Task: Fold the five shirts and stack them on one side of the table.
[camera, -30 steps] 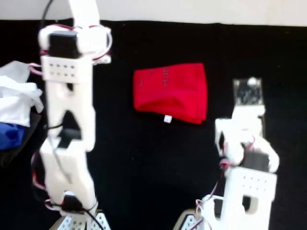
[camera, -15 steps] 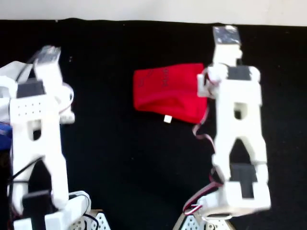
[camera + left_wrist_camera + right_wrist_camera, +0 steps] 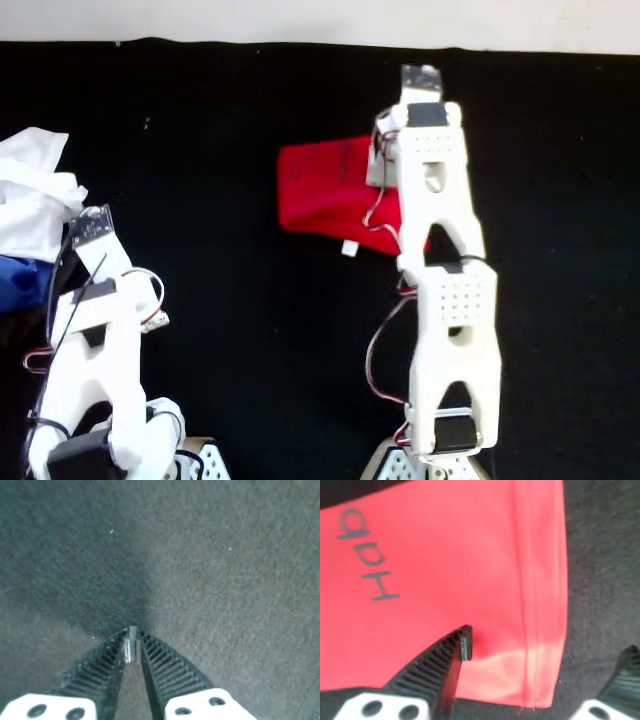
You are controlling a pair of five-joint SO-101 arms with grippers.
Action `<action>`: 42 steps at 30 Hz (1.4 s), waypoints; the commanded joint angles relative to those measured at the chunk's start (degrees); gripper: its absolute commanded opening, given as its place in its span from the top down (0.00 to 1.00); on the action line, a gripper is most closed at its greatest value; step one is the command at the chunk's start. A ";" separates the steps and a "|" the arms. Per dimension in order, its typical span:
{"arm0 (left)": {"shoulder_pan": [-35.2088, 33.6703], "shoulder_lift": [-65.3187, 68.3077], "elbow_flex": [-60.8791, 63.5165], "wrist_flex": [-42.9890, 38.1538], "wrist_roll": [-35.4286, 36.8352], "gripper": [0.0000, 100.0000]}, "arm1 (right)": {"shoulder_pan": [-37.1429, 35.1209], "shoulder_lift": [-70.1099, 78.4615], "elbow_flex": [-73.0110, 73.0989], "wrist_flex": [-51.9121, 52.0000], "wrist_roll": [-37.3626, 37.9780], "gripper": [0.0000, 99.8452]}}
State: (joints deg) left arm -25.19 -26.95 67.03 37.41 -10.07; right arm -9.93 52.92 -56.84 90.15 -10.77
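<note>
The red shirt [image 3: 325, 195] lies folded on the black surface [image 3: 230, 340], well apart from the crumpled white and blue shirts [image 3: 35, 200]. The right end effector [image 3: 547, 650] hangs spread wide over the red shirt's hemmed edge, one finger above cloth and the other beyond it, likely placed to pinch that edge. The left end effector [image 3: 131, 642], closed on nothing, sits over bare surface far from the red shirt, probably to stay clear.

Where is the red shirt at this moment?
In the high view, the red shirt lies folded mid-table toward the far edge, partly beneath the right arm.
</note>
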 commanded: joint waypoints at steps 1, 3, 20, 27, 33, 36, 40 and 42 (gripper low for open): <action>-0.40 -1.19 0.57 -2.11 -0.18 0.99 | -0.57 5.85 -8.92 0.75 -0.53 0.58; -0.40 -1.19 0.66 -2.02 -0.18 0.99 | -0.48 9.89 -11.74 0.22 -0.53 0.58; -0.40 -0.84 0.66 -2.11 -0.18 0.99 | 8.40 18.68 -21.05 -2.33 13.19 0.99; -0.31 -0.75 0.66 -2.20 -0.18 0.99 | 23.08 19.03 -24.13 -14.37 24.62 0.99; -0.31 -0.75 0.66 -2.20 -0.18 0.99 | 29.67 19.12 -21.76 -25.10 26.55 0.99; -0.13 -0.75 0.66 -2.20 -0.18 0.99 | 30.81 19.12 -20.18 -28.88 26.55 0.99; 0.22 -0.66 0.66 -2.20 -0.18 0.99 | 30.37 19.12 -17.71 -32.22 26.64 0.99; 0.22 -0.66 0.66 -2.20 -0.18 0.99 | 30.20 19.03 -17.71 -33.19 26.64 0.97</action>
State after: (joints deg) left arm -25.19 -27.21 67.56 36.44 -10.07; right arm 19.69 72.62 -74.59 59.56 15.25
